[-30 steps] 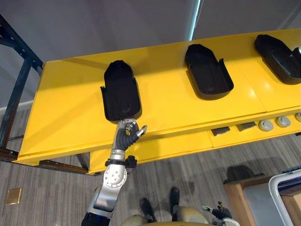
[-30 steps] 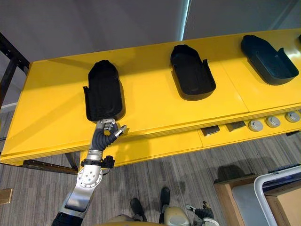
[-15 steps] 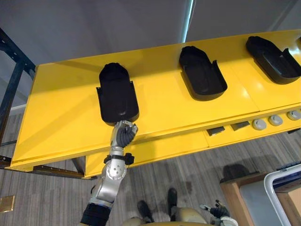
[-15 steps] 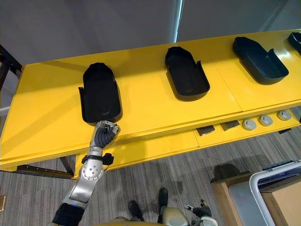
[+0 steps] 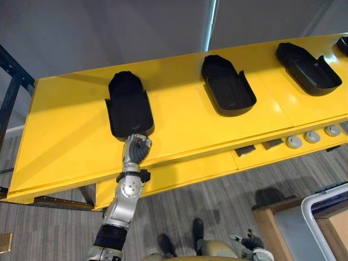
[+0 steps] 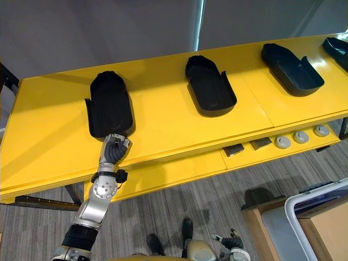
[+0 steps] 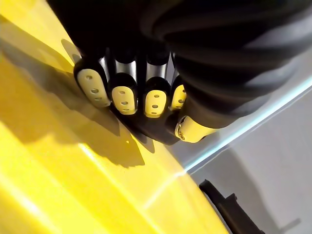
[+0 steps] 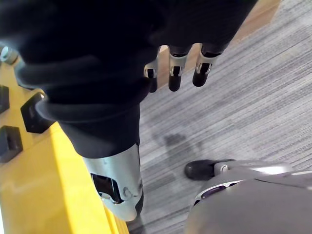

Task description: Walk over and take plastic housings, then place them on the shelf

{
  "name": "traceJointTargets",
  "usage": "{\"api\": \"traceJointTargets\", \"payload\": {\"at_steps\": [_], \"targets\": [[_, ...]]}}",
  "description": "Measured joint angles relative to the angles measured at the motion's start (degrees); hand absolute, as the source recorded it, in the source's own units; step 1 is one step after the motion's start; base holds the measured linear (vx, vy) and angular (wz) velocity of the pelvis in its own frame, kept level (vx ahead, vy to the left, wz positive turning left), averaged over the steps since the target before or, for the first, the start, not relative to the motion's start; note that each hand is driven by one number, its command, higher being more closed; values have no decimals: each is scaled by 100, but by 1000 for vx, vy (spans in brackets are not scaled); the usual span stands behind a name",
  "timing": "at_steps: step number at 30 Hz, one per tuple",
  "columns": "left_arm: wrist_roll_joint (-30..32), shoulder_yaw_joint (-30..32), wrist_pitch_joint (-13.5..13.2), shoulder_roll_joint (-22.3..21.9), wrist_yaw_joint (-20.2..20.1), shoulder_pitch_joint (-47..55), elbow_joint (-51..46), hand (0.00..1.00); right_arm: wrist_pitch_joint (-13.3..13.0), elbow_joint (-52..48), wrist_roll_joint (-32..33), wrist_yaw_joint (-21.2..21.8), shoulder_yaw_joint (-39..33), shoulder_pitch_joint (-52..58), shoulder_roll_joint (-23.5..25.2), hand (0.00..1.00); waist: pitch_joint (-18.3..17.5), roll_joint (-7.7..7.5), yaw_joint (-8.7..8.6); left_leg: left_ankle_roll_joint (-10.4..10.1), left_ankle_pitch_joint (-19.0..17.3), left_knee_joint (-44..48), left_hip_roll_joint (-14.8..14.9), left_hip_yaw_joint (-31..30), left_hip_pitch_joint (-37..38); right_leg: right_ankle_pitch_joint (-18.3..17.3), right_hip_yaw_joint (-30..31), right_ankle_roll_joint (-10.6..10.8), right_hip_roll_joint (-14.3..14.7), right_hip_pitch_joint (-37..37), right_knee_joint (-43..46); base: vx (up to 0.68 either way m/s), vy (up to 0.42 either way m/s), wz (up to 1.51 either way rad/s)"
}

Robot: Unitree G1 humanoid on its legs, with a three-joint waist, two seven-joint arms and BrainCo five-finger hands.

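Black plastic housing (image 5: 128, 105), left of centre on yellow table (image 5: 65, 141): left hand (image 5: 136, 149) curled onto its near rim.
Right hand (image 5: 251, 242) hangs bottom right, fingers loose, empty. Second housing (image 5: 227, 85) sits top centre.

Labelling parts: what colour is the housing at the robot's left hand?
Black; the housing shows best in the left eye view.

Silver-grey left arm (image 5: 123, 202), black ribbed wrist cover (image 5: 132, 159); left hand (image 5: 137, 148) fingers black and silver.
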Motion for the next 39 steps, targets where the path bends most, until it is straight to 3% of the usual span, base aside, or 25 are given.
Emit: {"api": "traceJointTargets", "payload": {"at_steps": [5, 15, 20, 22, 24, 28, 30, 31, 34, 35, 39], "targets": [[-63, 8, -5, 108, -5, -117, 96, 100, -3, 0, -59, 0, 1, -54, 23, 0, 0, -1, -131, 0, 0, -4, -8, -27, -10, -1, -31, 0, -6, -3, -1, 0, 0, 2], [-347, -7, 4, 107, -29, -201, 108, 100, -3, 16, -64, -1, -2, -54, 24, 0, 0, -6, -139, 10, 8, -3, -14, -55, 13, 1, -77, 0, -12, 31, 17, 0, 0, 1], [-640, 77, -83, 176, -28, 222, -1377, 100, -11, 205, -55, -2, -62, -56, 18, 0, 1, -7, -127, 25, 19, -1, -18, -150, 80, 0, -155, 0, -34, 138, 19, 0, 15, 11], [-960, 596, -411, 177, -3, 524, -2424, 100, -13, 240, -41, -4, -97, -51, 11, 0, 1, -7, -98, 36, 25, -1, -25, -192, 89, -1, -188, 0, -49, 167, 20, -15, 24, 10], [-1310, 1221, -675, 165, 120, 642, -2787, 100, -15, 256, -15, -2, -108, -15, -1, 0, 1, -7, -40, 38, 27, 10, -25, -229, 129, -3, -217, 1, -54, 229, 20, -23, 21, 9], [-2453, 2756, -1078, -116, 848, 881, -2813, 100, -10, 368, -16, -5, -120, 47, -47, 0, -1, -11, 198, 20, 14, 14, -15, -375, 182, -20, -352, 7, -65, 354, 20, -43, 25, 20], [-2740, 3070, -1112, -241, 1111, 1202, -2781, 100, -8, 362, -16, -14, -119, 59, -47, 0, -2, -12, 224, 17, 12, 17, -13, -454, 185, -42, -421, 9, -74, 399, 21, -33, 31, 29], [-2929, 3273, -1106, -357, 1262, 1549, -2633, 100, -8, 325, -19, -28, -115, 115, -43, 0, -24, -29, 323, 18, 2, 16, -8, -516, 191, -82, -496, 15, -83, 451, 21, -19, 29, 26], [-3251, 3454, -968, -542, 1255, 2020, -2063, 100, 0, 131, -19, -44, -92, 203, 16, 0, -67, -97, 471, 33, -16, 17, 12, -565, 193, -141, -581, 12, -75, 516, 21, -9, 22, 18], [-3490, 3582, -842, -635, 1218, 2147, -1596, 0, 8, 41, -19, -44, -66, 204, 35, 0, -107, -131, 509, 24, -31, 29, 22, -561, 196, -163, -590, -3, -69, 528, 21, 8, 17, 6], [-4055, 3826, -374, -843, 892, 2355, 247, 0, 41, -331, -20, -35, 24, 178, 223, 0, -192, -189, 532, -15, -25, 81, 54, -497, 294, -184, -601, -11, -50, 588, 24, 61, 4, -3]]}}
